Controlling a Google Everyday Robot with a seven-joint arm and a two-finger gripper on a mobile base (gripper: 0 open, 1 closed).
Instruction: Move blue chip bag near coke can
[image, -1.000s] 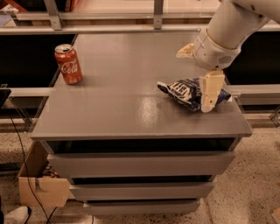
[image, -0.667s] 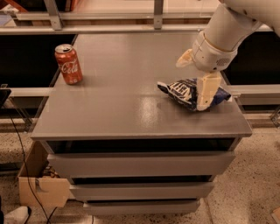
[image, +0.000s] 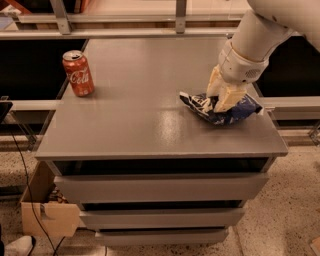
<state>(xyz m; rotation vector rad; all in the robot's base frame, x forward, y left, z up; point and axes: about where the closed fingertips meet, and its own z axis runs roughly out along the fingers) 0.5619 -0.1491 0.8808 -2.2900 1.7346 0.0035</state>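
from my seat the job looks barely begun. the blue chip bag (image: 243, 107) lies crumpled on the grey surface (image: 145, 115) out at about 3 o'clock, close to the right edge. the coke can (image: 78, 74) stands upright far over at about 10 o'clock, near the left edge. the two are well apart, with a wide stretch of bare top between them, so the "near" part of the task is not met.

the hand (image: 222, 97) is down at the bag, pressed onto its middle from above, with the pale arm (image: 260, 35) coming in from 1 o'clock. i cannot tell whether the hand is clenched on the foil or only resting against it, and the bag does not look lifted off the top.

so i judge this to be the grasp stage. what is left is nearly everything: confirm a firm hold, raise or drag the bag, carry it across toward 9 to 10 o'clock, set it down just beside the can without knocking it over, then let go and pull away.
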